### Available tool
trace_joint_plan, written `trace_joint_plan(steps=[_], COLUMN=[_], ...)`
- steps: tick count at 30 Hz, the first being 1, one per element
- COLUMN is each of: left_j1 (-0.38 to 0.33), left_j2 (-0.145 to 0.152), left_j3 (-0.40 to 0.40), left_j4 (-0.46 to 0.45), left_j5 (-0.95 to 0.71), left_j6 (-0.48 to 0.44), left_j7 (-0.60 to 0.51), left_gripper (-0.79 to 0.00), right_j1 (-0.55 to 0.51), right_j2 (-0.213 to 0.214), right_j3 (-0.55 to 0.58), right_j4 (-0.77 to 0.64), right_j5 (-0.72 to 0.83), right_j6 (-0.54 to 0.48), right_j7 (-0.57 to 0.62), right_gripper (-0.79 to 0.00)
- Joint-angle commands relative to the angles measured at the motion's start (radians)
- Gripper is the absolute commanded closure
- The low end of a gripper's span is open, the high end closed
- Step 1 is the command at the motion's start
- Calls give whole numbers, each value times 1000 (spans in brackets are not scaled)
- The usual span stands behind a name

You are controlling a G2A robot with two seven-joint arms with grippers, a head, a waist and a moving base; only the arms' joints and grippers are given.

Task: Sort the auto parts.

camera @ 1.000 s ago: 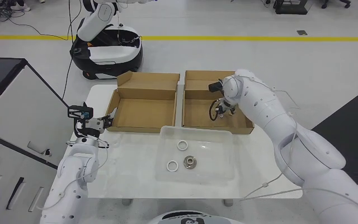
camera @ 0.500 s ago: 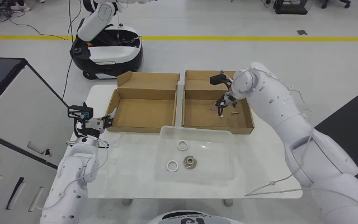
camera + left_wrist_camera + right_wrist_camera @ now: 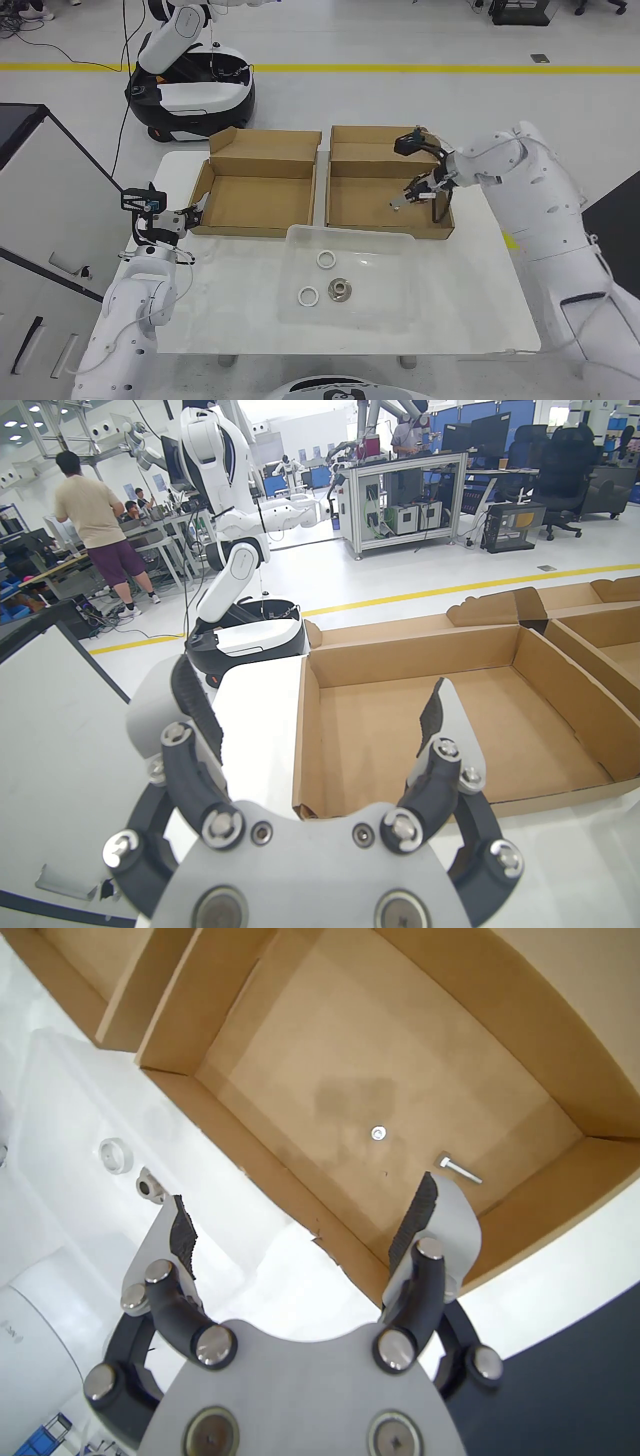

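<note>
Right fingers: the right gripper has its fingers spread wide with nothing between them; it hangs above the floor of the right cardboard box, toward that box's outer side
Parts in that box: a small silver washer, or perhaps a nut, lies flat on the box floor; a hex bolt lies on its side nearer the corner, apart from the washer
Parts left to sort: all in the clear plastic tray, just in front of both boxes; one white ring on the side toward the boxes; a second white ring farther from them; a metal flanged bushing just beside that second ring
Step in hand: by my reading, a drop is finished and the next pick comes from the tray
Doing it well: rise clear of the cardboard wall before crossing; come down square over one part, the fingers straddling it; close only once both pads are level with it
In the way: the tray's own rim; the second ring sits so near the bushing that a wide finger could knock it
Left fingers: the left gripper is spread and holds nothing; it rests off the outer side of the left cardboard box, over the tabletop edge
Around: another white robot stands on the floor beyond the tabletop
</note>
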Motion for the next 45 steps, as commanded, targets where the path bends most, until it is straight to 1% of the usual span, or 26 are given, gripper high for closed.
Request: trace_joint_plan(steps=[1, 8, 14, 19, 22, 23, 34, 37, 39, 45], left_j1=[0, 0, 0, 0, 0, 0, 0, 0, 0, 0], left_j2=[0, 0, 0, 0, 0, 0, 0, 0, 0, 0], left_j3=[0, 0, 0, 0, 0, 0, 0, 0, 0, 0], left_j4=[0, 0, 0, 0, 0, 0, 0, 0, 0, 0], left_j5=[0, 0, 0, 0, 0, 0, 0, 0, 0, 0], left_j6=[0, 0, 0, 0, 0, 0, 0, 0, 0, 0], left_j7=[0, 0, 0, 0, 0, 0, 0, 0, 0, 0], left_gripper=[-785, -785, -785, -785, -785, -785, -785, -785, -785, -785], right_j1=[-44, -152, -229, -274, -290, -290, -290, -302, -317, -357], right_j2=[19, 99, 191, 270, 318, 329, 329, 329, 332, 361], right_j3=[36, 94, 113, 105, 77, 65, 65, 74, 85, 128], right_j4=[-54, -179, -252, -277, -295, -296, -296, -302, -293, -296], right_j5=[37, 212, 370, 473, 522, 527, 527, 535, 624, 795], right_j6=[-6, -49, -108, -173, -226, -230, -230, -227, -246, -220], right_j7=[-6, -48, -108, -172, -226, -229, -229, -263, -246, -220], right_gripper=[-785, -785, -785, -785, -785, -785, -785, -785, -785, -785])
